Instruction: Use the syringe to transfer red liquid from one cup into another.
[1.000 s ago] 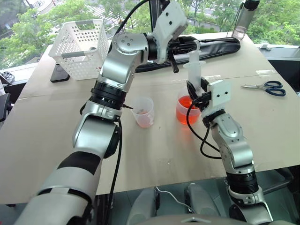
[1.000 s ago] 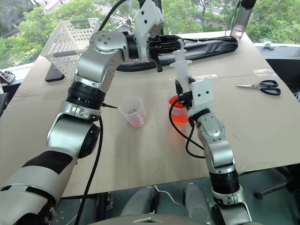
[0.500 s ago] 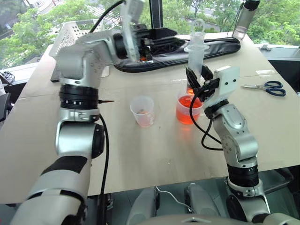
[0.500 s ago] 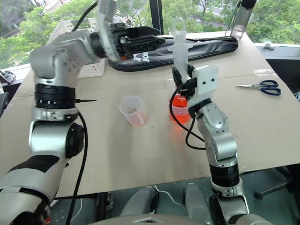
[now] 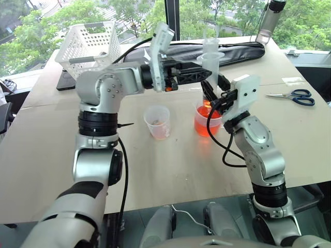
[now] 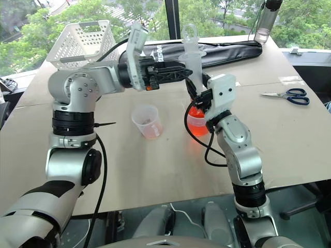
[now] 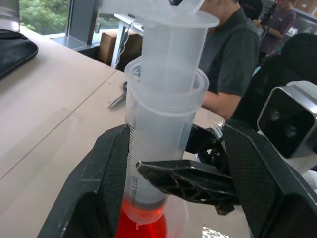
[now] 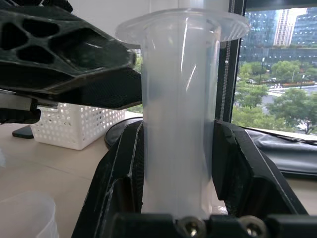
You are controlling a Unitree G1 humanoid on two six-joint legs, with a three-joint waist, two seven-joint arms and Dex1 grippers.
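Over the handled cup [image 5: 207, 120] of red liquid [image 5: 206, 126], my right gripper [image 5: 213, 89] pinches the upright syringe [image 5: 211, 64] by its barrel. Left of that cup stands the small cup [image 5: 158, 122]; behind it lie a white basket [image 5: 88, 51] and black bag [image 5: 238, 51], with scissors [image 5: 294, 96] to its right. My left gripper [image 5: 204, 72], earlier clear of the syringe, now reaches its barrel, fingers spread.

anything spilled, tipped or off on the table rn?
Nothing stands out. The handled cup and the smaller cup both stand upright, with no red puddle on the table around them. The right gripper holds the syringe upright over the handled cup. The scissors lie flat, apart.
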